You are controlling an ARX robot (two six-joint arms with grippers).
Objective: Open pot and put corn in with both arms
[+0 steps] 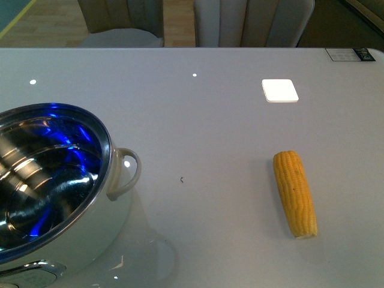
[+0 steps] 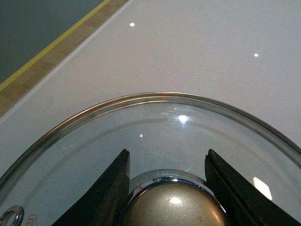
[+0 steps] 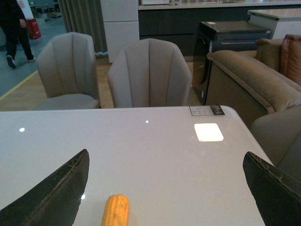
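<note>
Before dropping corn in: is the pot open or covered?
Open: the pot shows bare steel inside; the left pincer holds the glass lid.

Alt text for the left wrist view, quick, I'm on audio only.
The left hand grips the brass-coloured knob of a clear glass lid, one black finger on each side. Beyond the lid's steel rim lies the white table, with floor past its edge.

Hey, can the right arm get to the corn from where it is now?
Probably yes: the right gripper is open, and the corn lies alone on the table just ahead, nothing blocking.
</note>
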